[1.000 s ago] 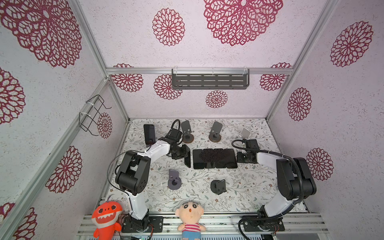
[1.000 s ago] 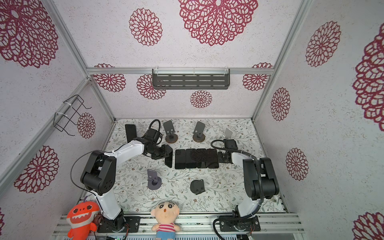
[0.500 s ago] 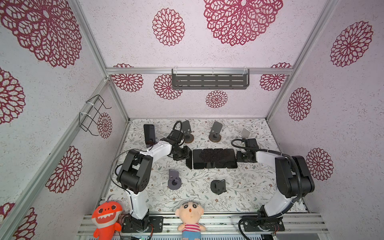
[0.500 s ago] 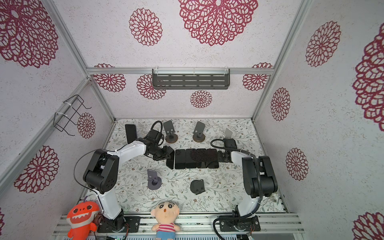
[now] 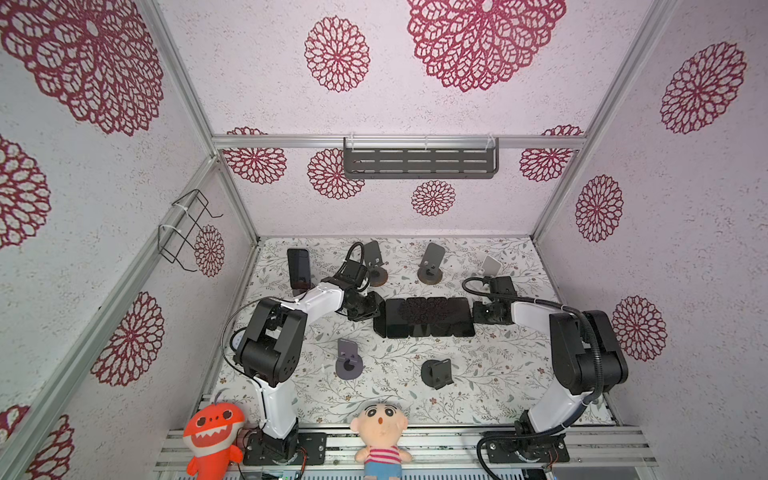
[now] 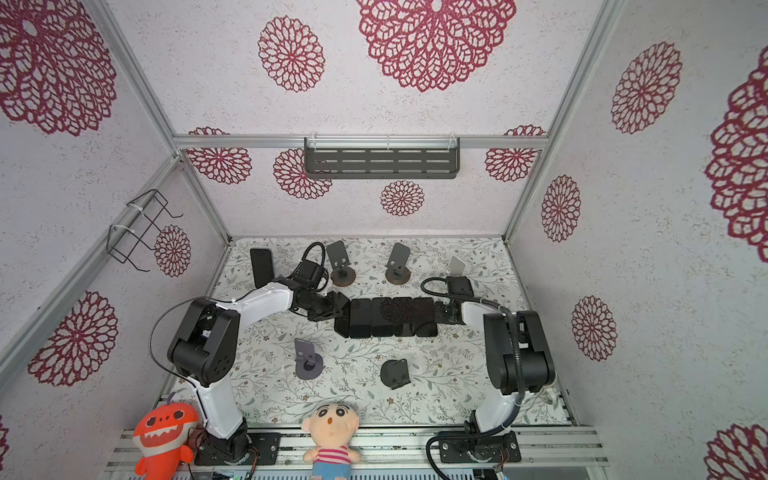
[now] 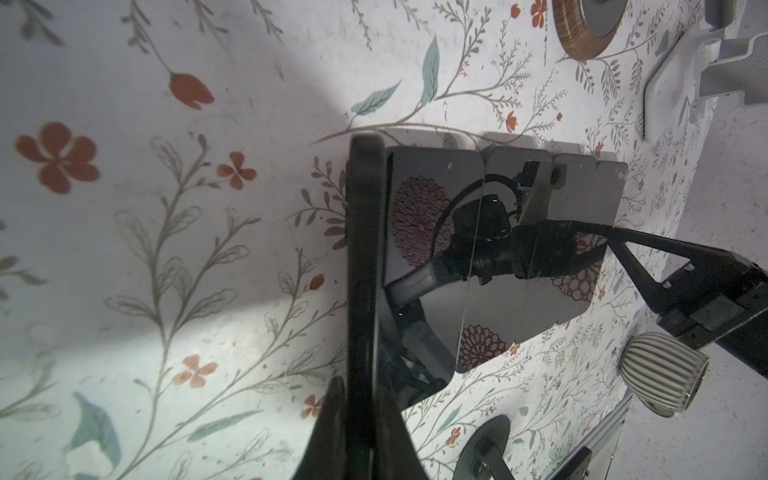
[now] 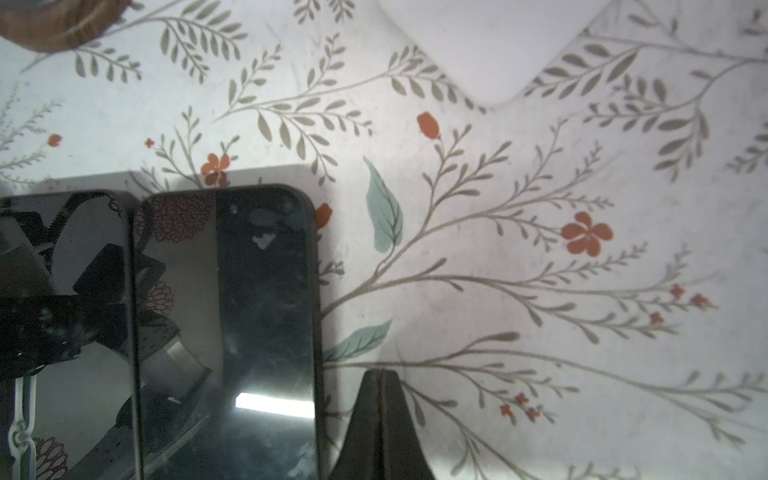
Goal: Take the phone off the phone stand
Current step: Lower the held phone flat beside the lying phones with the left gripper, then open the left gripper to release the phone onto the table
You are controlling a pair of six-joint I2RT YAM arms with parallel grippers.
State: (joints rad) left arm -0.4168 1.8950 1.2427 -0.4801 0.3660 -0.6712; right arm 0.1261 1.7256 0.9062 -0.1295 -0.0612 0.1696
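Currently the left end effector is clamping a slim black phone on edge at the 9 o'clock end of the flat black phone row on the floral desk; the right end effector is sitting closed, empty, at 3 o'clock.

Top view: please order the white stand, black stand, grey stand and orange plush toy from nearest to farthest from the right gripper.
1. white stand, just behind the right gripper
2. black stand, nearer the front, middle
3. grey stand, front left
4. orange plush toy, far front-left corner
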